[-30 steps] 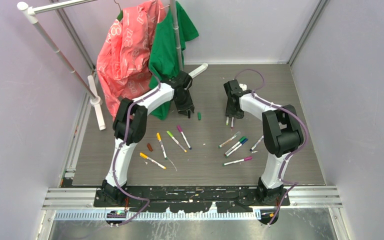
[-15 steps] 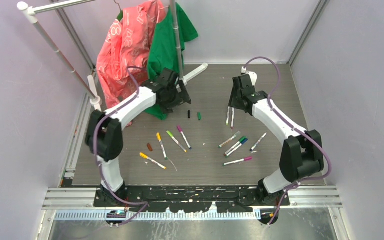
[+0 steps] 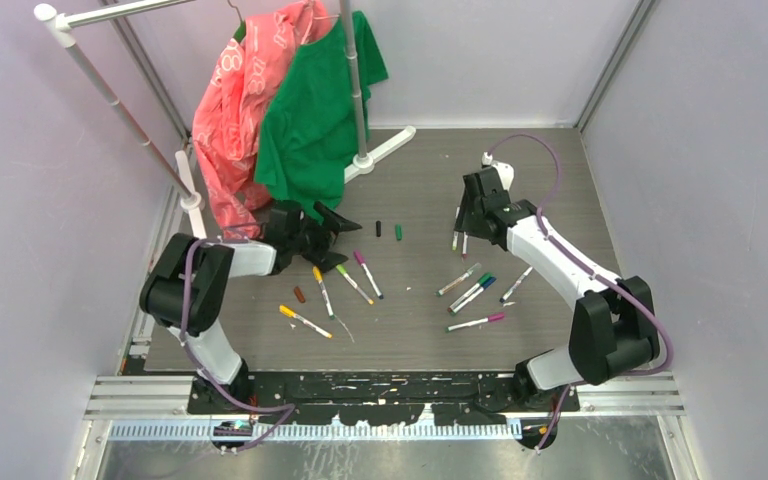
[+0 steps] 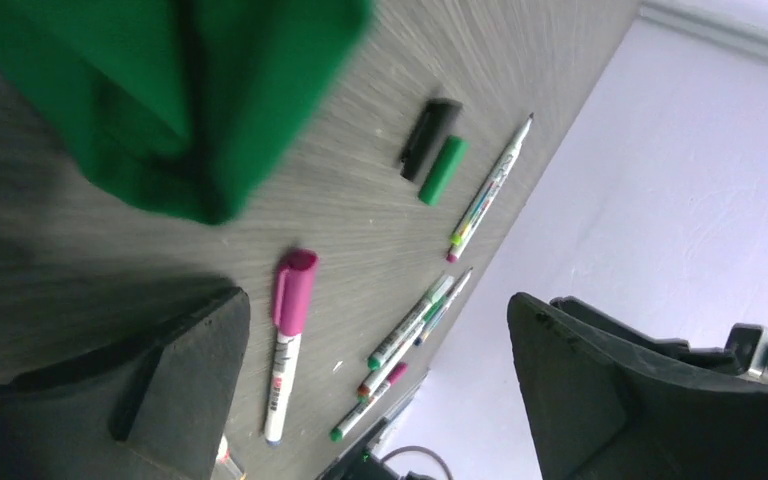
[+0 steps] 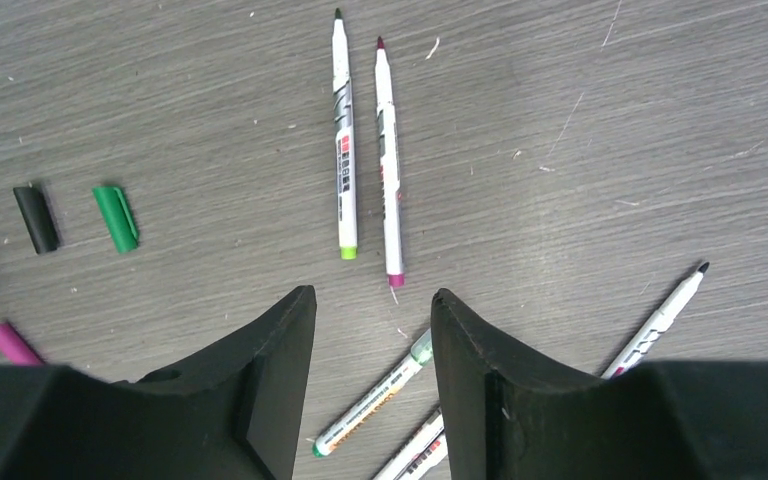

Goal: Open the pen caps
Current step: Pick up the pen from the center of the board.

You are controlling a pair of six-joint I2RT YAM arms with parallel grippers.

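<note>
On the grey table [image 3: 410, 335] lies a green cap [image 3: 398, 232]. Left of it my left gripper [image 4: 375, 300] is spread wide; right of it my right gripper [image 5: 372, 295] stands parted, empty.

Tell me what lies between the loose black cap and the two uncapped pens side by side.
The green cap lies there, just beside the black cap; from it to the two pens the table is bare. The right wrist view shows this.
</note>
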